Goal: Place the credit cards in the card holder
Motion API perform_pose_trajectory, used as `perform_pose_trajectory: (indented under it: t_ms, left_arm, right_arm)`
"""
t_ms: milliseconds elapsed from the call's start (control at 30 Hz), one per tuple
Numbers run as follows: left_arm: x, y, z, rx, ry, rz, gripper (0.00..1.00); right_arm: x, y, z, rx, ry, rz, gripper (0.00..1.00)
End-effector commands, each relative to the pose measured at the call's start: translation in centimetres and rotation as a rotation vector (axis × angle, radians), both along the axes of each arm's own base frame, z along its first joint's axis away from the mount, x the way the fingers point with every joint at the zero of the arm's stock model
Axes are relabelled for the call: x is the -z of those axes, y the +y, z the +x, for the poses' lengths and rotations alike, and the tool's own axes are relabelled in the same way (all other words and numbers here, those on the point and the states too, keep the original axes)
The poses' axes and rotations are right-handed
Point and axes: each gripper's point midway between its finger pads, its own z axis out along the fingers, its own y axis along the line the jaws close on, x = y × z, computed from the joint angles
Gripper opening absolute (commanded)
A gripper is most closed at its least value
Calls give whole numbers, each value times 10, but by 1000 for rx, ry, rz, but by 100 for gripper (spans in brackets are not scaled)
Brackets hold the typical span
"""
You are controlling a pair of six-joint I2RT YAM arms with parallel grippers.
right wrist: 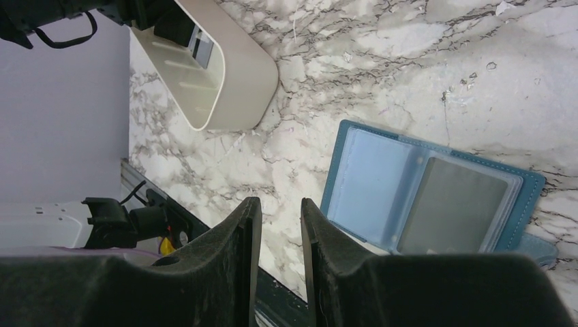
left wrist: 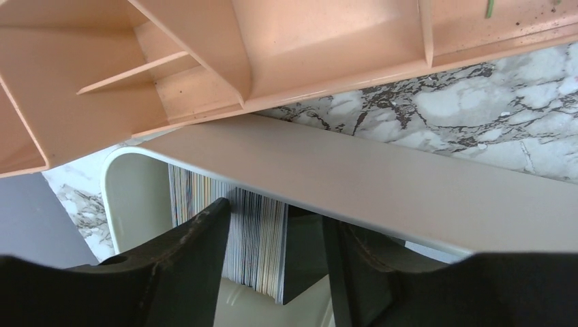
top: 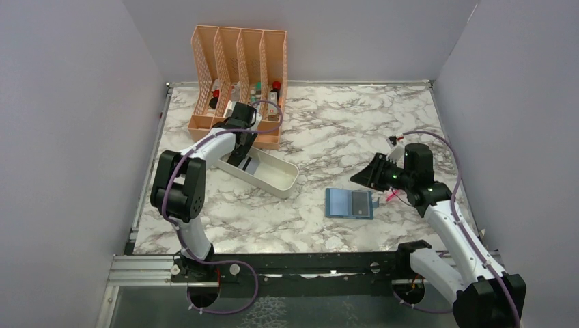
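Note:
The credit cards (left wrist: 255, 235) stand on edge as a thick stack inside the white tray (top: 281, 179). A dark card (left wrist: 305, 252) leans at the stack's right end. My left gripper (left wrist: 279, 212) reaches down into the tray (left wrist: 382, 184), open, its jaws straddling that end of the stack; I cannot tell whether it grips. In the top view this left gripper (top: 240, 156) sits at the tray's left end. The teal card holder (top: 349, 203) lies open flat on the marble, with a grey card (right wrist: 453, 208) in its right pocket. My right gripper (right wrist: 280, 201) hovers just beyond the card holder (right wrist: 368, 184), jaws narrowly open and empty.
The peach mesh organizer (top: 239, 61) with small bottles stands right behind the tray, and its base (left wrist: 307, 48) is close above my left fingers. Grey walls enclose the table on three sides. A black rail (top: 307, 263) runs along the near edge.

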Motion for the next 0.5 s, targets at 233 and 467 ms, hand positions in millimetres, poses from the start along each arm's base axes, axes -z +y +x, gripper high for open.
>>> perform_pose_trajectory:
  t_ms: [233, 467]
  left_arm:
    - [-27, 14, 19, -44, -98, 55, 48]
    - [-43, 15, 21, -55, -134, 48, 42]
  right_arm:
    - [-14, -1, -3, -16, -29, -23, 33]
    - [-9, -1, -4, -17, -19, -24, 33]
